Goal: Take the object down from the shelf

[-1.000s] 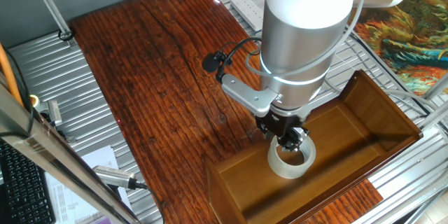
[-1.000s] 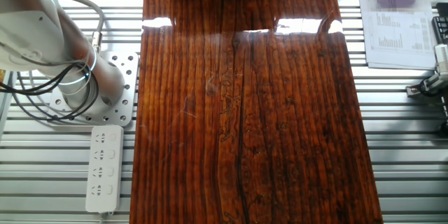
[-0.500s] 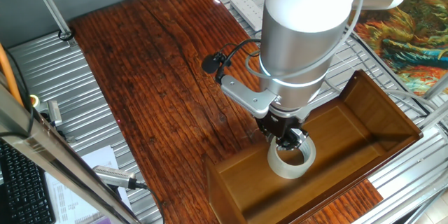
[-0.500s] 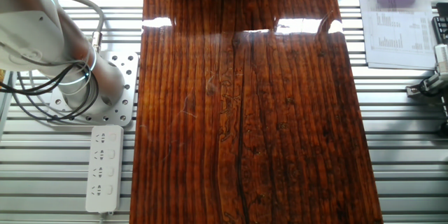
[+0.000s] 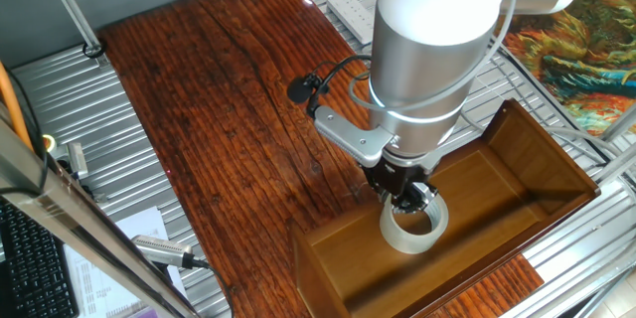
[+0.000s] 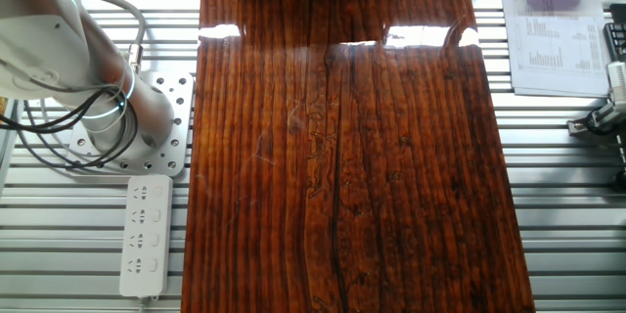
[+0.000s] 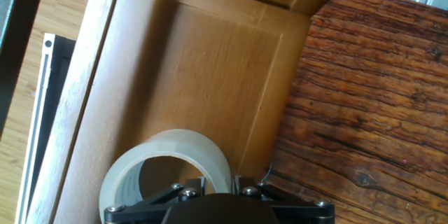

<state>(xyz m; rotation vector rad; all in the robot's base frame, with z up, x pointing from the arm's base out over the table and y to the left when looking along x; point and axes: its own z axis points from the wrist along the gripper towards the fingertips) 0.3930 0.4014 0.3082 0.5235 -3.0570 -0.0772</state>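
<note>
Gripper point(image 5: 409, 202) sits on the tape roll's point(image 5: 413, 227) rim inside the shelf point(image 5: 542, 149); the fingers are closed on it. Grasp step; next we'd lift it clear of the wall.

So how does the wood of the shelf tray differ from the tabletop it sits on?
The shelf is smooth, even medium-brown wood; the tabletop is dark red-brown with heavy streaked grain. The shelf has raised side walls forming a box; the tabletop is one flat slab. The shelf holds the tape roll, with the tool down at it; the tabletop part in view carries only the shelf. Both are wooden with some sheen.
</note>
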